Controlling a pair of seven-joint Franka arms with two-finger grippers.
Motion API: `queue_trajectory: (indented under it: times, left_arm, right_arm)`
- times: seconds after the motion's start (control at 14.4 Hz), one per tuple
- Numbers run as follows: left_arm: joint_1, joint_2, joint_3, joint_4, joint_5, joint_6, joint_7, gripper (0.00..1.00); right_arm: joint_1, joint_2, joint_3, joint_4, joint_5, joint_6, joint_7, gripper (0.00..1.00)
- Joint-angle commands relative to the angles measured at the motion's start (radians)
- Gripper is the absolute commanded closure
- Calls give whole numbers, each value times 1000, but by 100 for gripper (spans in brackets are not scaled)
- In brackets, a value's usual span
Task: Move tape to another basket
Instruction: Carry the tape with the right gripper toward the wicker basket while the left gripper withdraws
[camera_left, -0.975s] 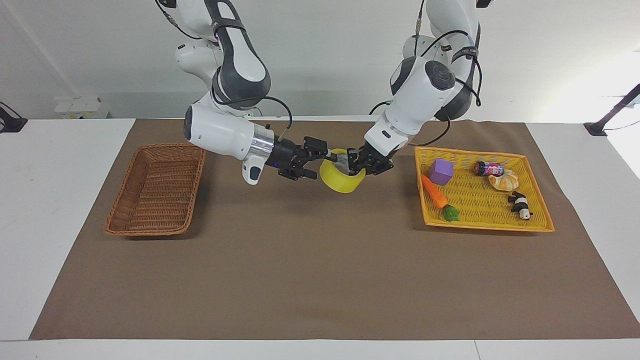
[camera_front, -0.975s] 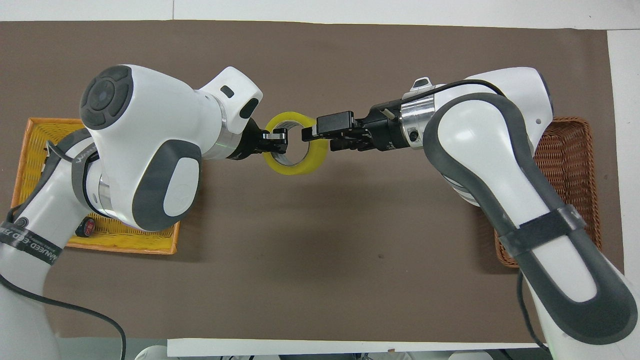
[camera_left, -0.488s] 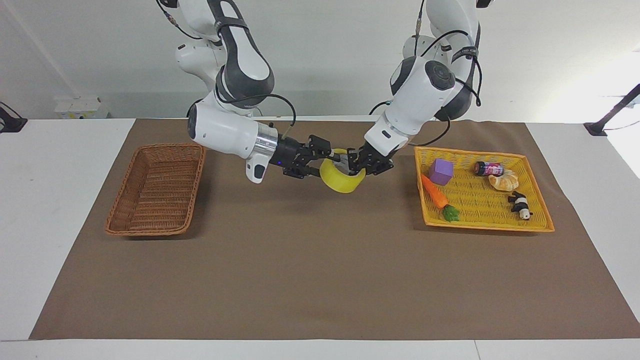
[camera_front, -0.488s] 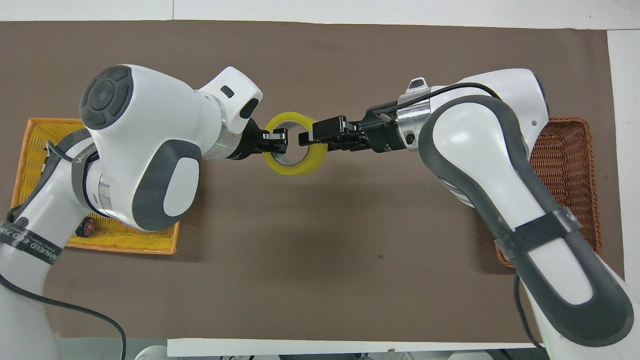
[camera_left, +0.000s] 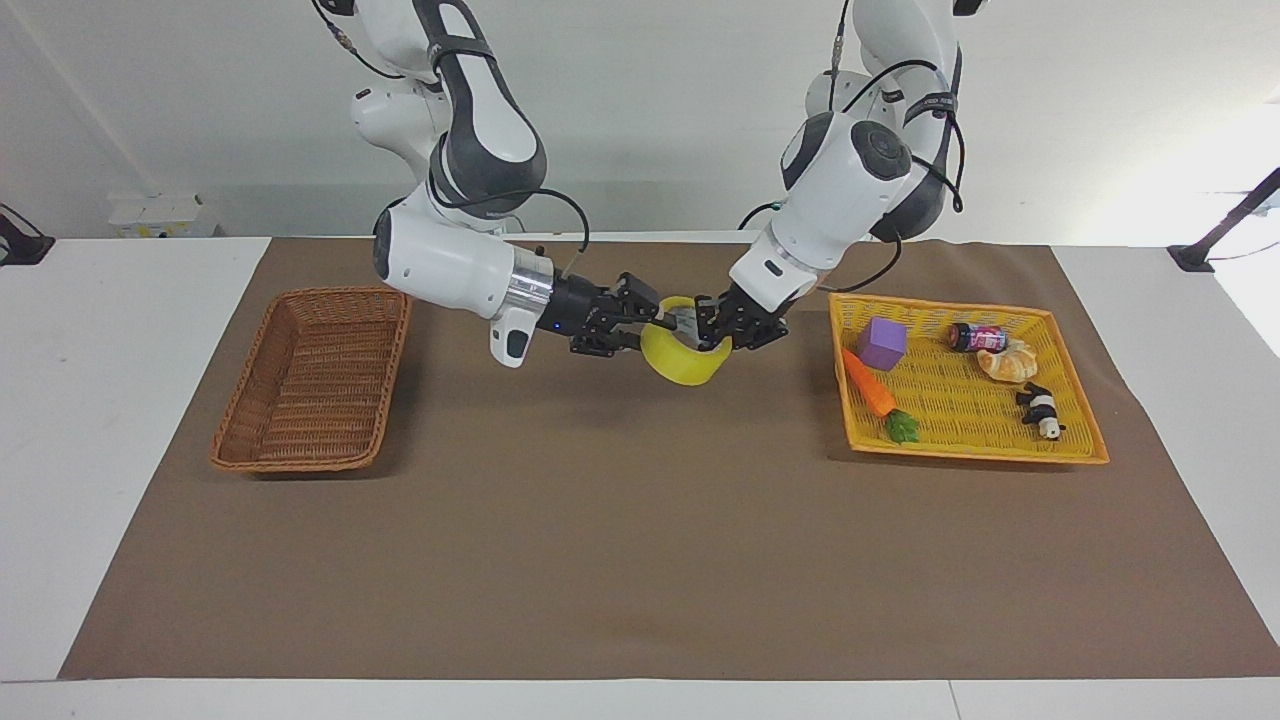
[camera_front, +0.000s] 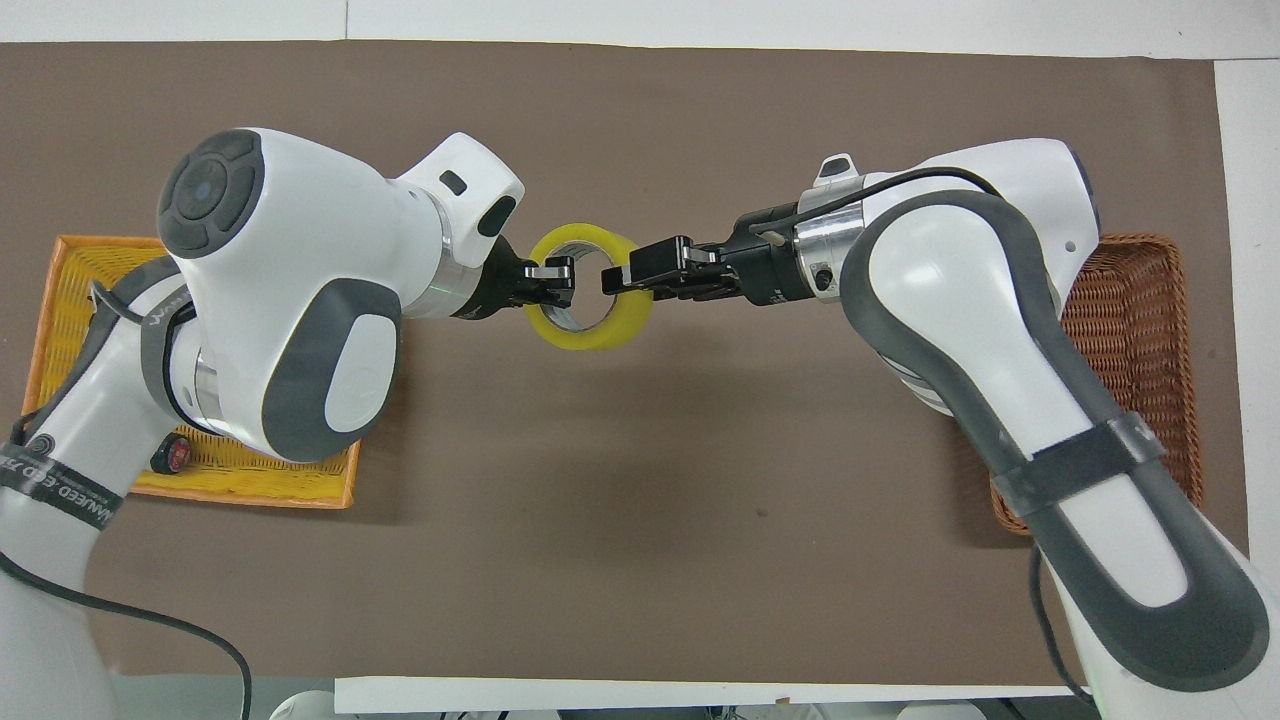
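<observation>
A: Fig., handover step. The tape (camera_left: 685, 357) is seen held in the air between both hands, above bare table (camera_left: 640, 560), approx. midway between the two containers. Which hand has it?

B: Both. The left hand (camera_left: 708, 330) is pinched on the roll's wall at the side toward the yellow tray (camera_left: 1080, 440); one finger is seen inside the core. The right hand (camera_left: 652, 322) is likewise pressed onto the wall at the side toward the basket (camera_left: 310, 385), fingers closed through the ring, as shown in the overhead view w/ the roll (camera_front: 590, 300) bridged by the left hand (camera_front: 560, 282) and the right hand (camera_front: 618, 281).

A: So the step in hand?

B: Transfer, mid-exchange, is judged. The roll is out of the tray; the basket (camera_front: 1140, 330) has not yet been reached.

A: What is called for next?

B: Release by the left hand, fingers to be spread and withdrawn clear of the core w/o dragging the roll. Then the roll is to be carried by the right hand over the basket, lowered inside the sloping sides, and let go. Risk, as a judgement: if the release is late, the roll may be twisted out of the right hand's pinch.

A: Other items?

B: A purple cube (camera_left: 881, 343) and carrot (camera_left: 868, 383) are left in the tray, well apart from the hands.
</observation>
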Motion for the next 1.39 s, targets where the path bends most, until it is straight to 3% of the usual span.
queue_trajectory:
  times: [0.0, 0.07, 0.21, 0.35, 0.49, 0.77, 0.98, 1.32]
  left_arm:
    - [2, -10, 4, 5, -4, -19, 14, 32]
    - [2, -8, 4, 11, 19, -19, 17, 1]
    - [9, -20, 5, 34, 103, -31, 19, 1]
    - [35, -46, 15, 104, 120, -153, 20, 1]
    - [144, -63, 27, 170, 148, -276, 46, 1]
    - [405, -71, 29, 183, 198, -310, 271, 1]
    - [540, -71, 25, 178, 325, -305, 374, 1]
    - [611, -76, 28, 160, 340, -286, 378, 0]
  right_arm:
    - [-2, -27, 4, -27, 18, 10, -20, 100]
    - [-2, -27, 4, -27, 19, 10, -20, 100]
    - [-5, -27, 4, -27, 19, 8, -20, 100]
    - [-5, -27, 4, -27, 19, 8, -20, 100]
    - [-5, -27, 2, -27, 19, 8, -20, 100]
    - [-44, -28, 2, -32, 10, -15, -47, 100]
    - [-201, -36, -1, -36, -30, -146, -113, 100]
    - [-588, -30, -1, -47, -235, -418, -286, 100]
